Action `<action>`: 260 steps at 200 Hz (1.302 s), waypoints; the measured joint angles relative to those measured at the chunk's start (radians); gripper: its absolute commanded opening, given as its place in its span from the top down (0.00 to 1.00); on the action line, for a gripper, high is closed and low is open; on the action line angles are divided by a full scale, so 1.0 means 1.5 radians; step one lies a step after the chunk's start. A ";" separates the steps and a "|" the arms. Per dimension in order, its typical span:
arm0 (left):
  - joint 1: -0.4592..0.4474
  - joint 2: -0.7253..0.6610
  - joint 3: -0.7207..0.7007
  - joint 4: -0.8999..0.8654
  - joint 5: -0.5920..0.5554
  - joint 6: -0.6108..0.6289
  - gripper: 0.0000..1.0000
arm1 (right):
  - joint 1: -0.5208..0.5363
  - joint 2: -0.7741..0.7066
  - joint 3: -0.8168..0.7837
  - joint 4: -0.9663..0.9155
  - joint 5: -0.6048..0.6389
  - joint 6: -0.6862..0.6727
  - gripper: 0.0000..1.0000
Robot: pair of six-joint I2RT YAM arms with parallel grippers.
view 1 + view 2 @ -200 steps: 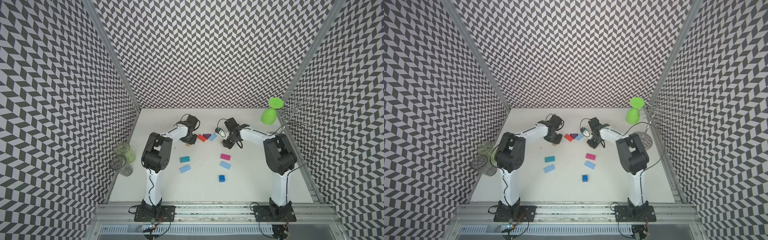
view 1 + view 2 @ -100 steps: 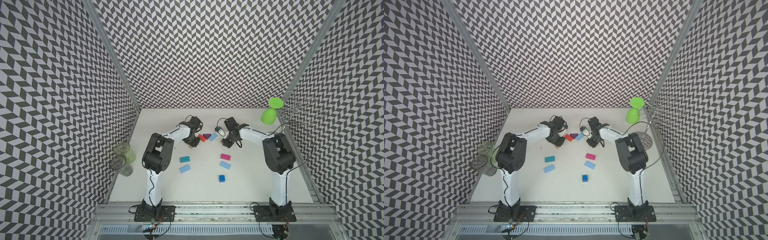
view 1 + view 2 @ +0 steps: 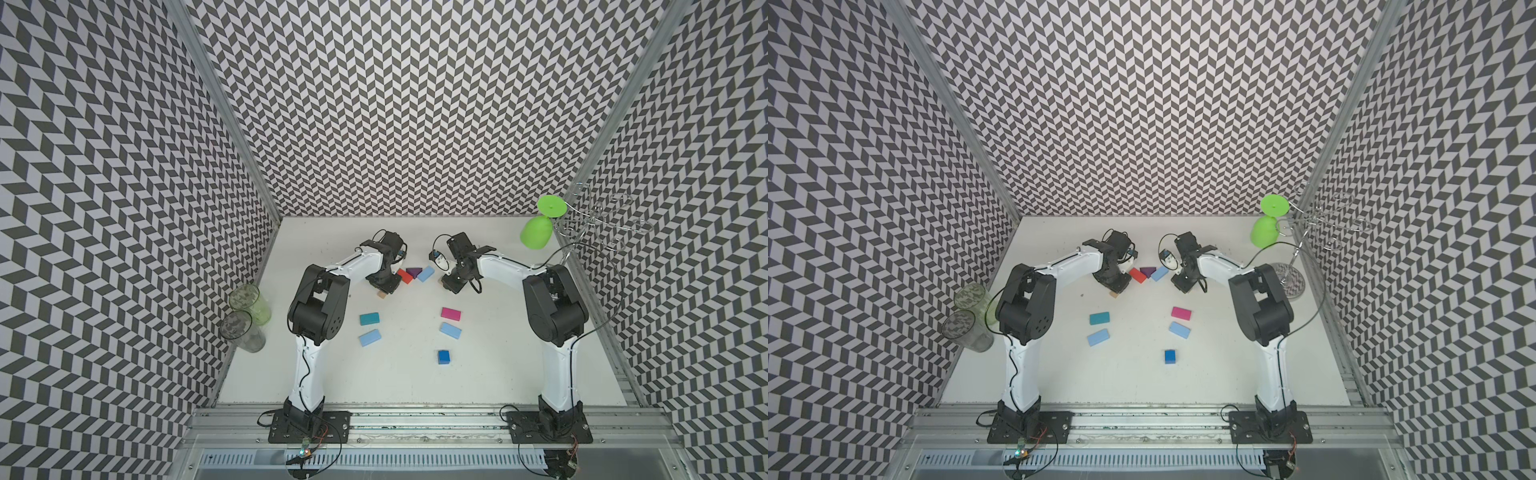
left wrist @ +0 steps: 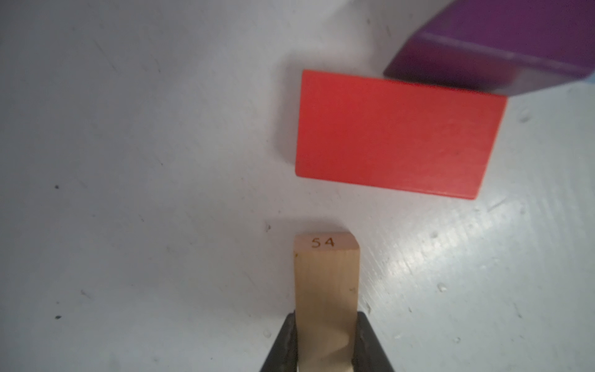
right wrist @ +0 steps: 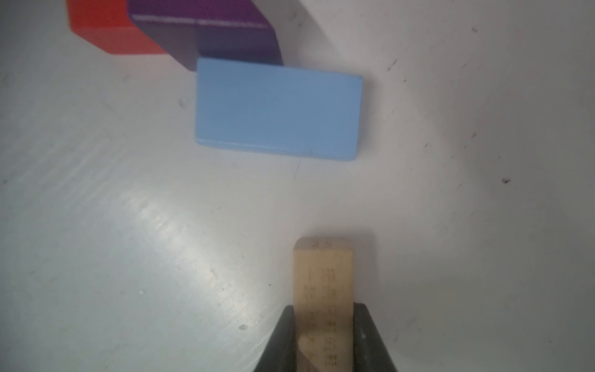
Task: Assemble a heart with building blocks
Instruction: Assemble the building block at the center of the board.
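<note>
Tan block [image 4: 326, 290] between each arm's jaws

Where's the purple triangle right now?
In both top views the purple triangle sits centre-back, directly between the red block and a light blue block.

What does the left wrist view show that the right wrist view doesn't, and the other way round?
Left wrist only: the left claw shut on the tan block marked 54, and the red block in full.
Right wrist only: the right claw shut on a second tan block, and the whole light blue block.
Both: the purple triangle and at least a corner of the red block.
</note>
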 measured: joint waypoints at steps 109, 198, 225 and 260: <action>-0.007 0.025 0.041 -0.013 0.006 0.015 0.88 | 0.000 0.028 0.040 -0.003 -0.014 0.001 1.00; -0.007 0.035 0.057 -0.020 0.005 0.018 0.89 | 0.000 0.031 0.045 -0.003 -0.027 0.005 1.00; -0.007 0.039 0.063 -0.021 0.005 0.018 0.89 | 0.000 0.031 0.045 -0.003 -0.030 0.006 1.00; -0.007 0.039 0.063 -0.020 0.003 0.017 0.89 | 0.001 0.031 0.045 -0.003 -0.031 0.008 1.00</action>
